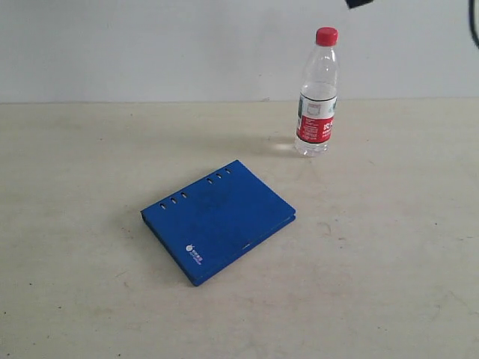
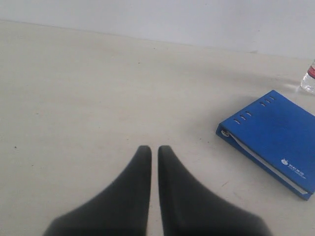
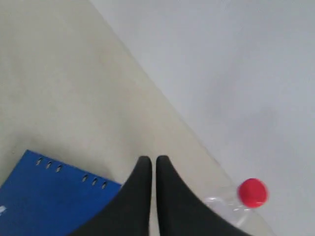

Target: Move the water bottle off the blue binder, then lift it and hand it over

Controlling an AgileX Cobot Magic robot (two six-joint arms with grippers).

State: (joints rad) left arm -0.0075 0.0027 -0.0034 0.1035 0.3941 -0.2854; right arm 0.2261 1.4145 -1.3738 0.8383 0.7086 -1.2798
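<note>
The water bottle (image 1: 317,96) stands upright on the beige table behind and to the right of the blue binder (image 1: 218,219), apart from it. The binder lies flat and closed, its slot holes facing the back. In the left wrist view the binder (image 2: 275,137) is off to one side of my left gripper (image 2: 154,149), whose black fingers are shut with nothing between them. My right gripper (image 3: 152,160) is also shut and empty; the bottle's red cap (image 3: 253,192) and the binder (image 3: 44,196) show on either side of it. Neither gripper's fingers appear in the exterior view.
The table (image 1: 90,164) is a worn beige surface with a pale wall behind it. A dark piece of the right arm (image 1: 359,3) and a cable (image 1: 474,30) show at the exterior view's top right.
</note>
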